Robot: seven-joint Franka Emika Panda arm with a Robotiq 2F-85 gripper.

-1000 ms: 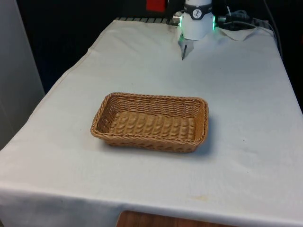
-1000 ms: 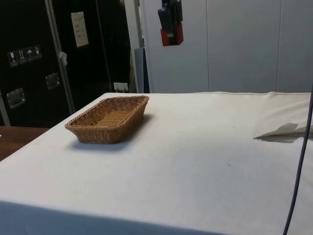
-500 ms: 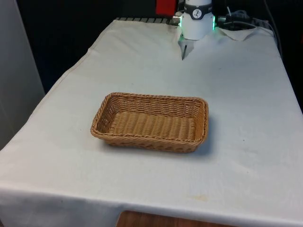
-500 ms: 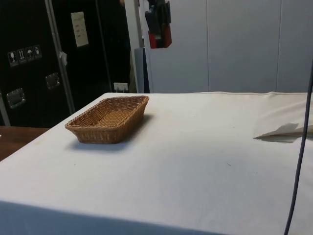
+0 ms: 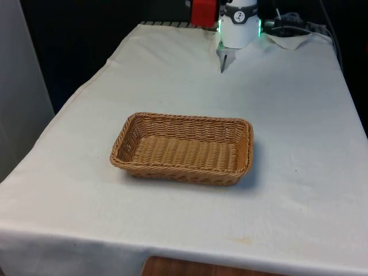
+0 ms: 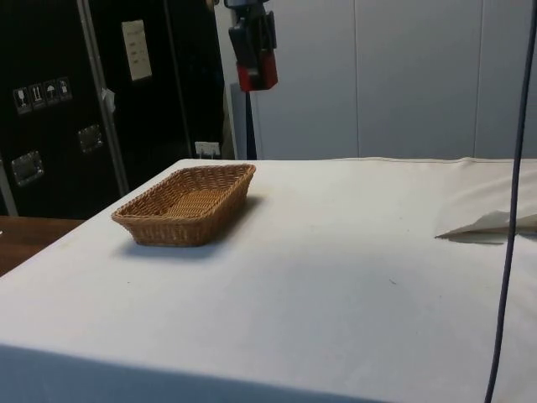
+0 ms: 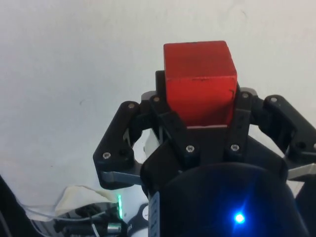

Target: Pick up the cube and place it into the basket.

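A red cube (image 7: 199,81) is clamped between the black fingers of my gripper (image 7: 197,98), which is shut on it. From the side, the cube (image 6: 256,74) hangs high in the air under the gripper (image 6: 251,50), above and a little beyond the far end of the basket. The front view has the cube (image 5: 203,11) at the top edge, over the table's far end. The empty brown wicker basket (image 5: 183,147) rests flat on the white cloth mid-table, and the side view has this basket (image 6: 186,203) towards its left.
A crumpled fold of white cloth (image 6: 491,225) lies at the side view's right, with a dark cable (image 6: 509,218) hanging in front of it. Dark cabinets (image 6: 101,101) stand behind the basket. A table edge runs along the front view's left (image 5: 63,109).
The gripper with the red cube has travelled towards the basket and come lower: leftward and down in the side view, rightward and down in the front view. The basket has not moved.
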